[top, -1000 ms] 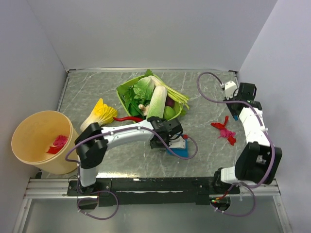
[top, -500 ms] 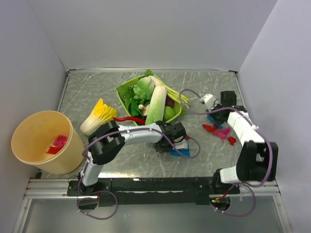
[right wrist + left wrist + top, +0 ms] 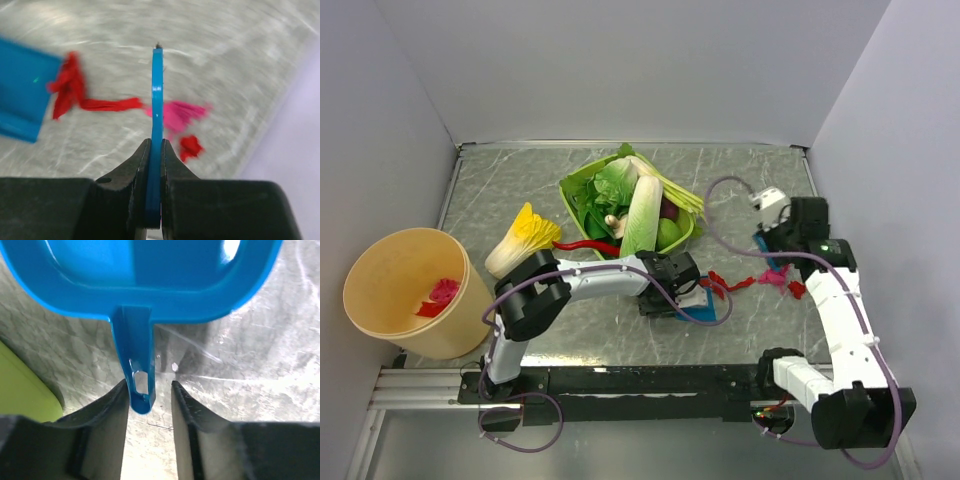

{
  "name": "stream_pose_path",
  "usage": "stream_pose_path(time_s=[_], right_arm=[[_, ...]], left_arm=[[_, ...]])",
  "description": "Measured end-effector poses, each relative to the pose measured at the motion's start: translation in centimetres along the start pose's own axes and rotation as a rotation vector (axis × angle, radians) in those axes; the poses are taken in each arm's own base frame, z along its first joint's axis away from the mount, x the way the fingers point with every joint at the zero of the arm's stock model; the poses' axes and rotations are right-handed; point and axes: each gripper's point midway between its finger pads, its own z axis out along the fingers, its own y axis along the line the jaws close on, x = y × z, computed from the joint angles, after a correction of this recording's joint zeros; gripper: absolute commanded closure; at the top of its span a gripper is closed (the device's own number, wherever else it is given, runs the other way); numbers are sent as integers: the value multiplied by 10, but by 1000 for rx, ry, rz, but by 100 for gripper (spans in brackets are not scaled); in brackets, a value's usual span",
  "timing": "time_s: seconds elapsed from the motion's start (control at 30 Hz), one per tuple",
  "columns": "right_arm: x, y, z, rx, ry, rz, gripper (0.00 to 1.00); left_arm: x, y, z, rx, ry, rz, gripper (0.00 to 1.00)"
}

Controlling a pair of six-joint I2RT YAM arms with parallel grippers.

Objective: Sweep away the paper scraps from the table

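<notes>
From above, the grey-green table (image 3: pixel 520 190) carries a green basket (image 3: pixel 575 185) of vegetables at its middle back, with a yellow-tipped cabbage (image 3: pixel 525 238) and a red chili (image 3: pixel 582 244) just beside it. A tan bucket (image 3: pixel 440 335) stands at the left edge with a few pink and red pieces inside. The paper scraps (image 3: pixel 775 277) lie right of centre: a red strand at the mouth of the blue dustpan (image 3: pixel 710 310), and a pink tuft and a small red bit near the right wall. The left gripper (image 3: pixel 678 300) sits at the dustpan's near-left side. The right gripper (image 3: pixel 775 240) hangs over the scraps with a blue scraper (image 3: pixel 767 243).

In the left wrist view, the left gripper (image 3: pixel 148 386) is partly open. The tip of the dustpan (image 3: pixel 145 270) handle lies between its fingers (image 3: pixel 107 415), close to one and clear of the other, not clamped.

In the right wrist view, the right gripper (image 3: pixel 154 147) is closed tight on the thin scraper (image 3: pixel 157 95), seen edge-on. A red tuft (image 3: pixel 70 87) touches the dustpan's edge (image 3: pixel 20 95). The pink tuft (image 3: pixel 180 114) lies just past the scraper, the small red bit (image 3: pixel 190 146) near it.
</notes>
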Motion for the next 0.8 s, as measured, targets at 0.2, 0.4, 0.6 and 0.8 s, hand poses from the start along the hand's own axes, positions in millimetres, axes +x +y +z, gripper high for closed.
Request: stream_pose_path(time_s=[0.2, 0.4, 0.6, 0.8], right_arm=[[35, -66, -24, 227, 99, 338, 100], [80, -89, -34, 322, 206, 524, 100], [104, -103, -44, 397, 236, 565, 100], [132, -106, -36, 403, 341, 577, 100]], left_arm=[[0, 1, -9, 4, -45, -23, 53], [6, 2, -4, 0, -59, -51, 53], [4, 0, 1, 21, -90, -60, 71], [-1, 0, 0, 31, -110, -67, 99]])
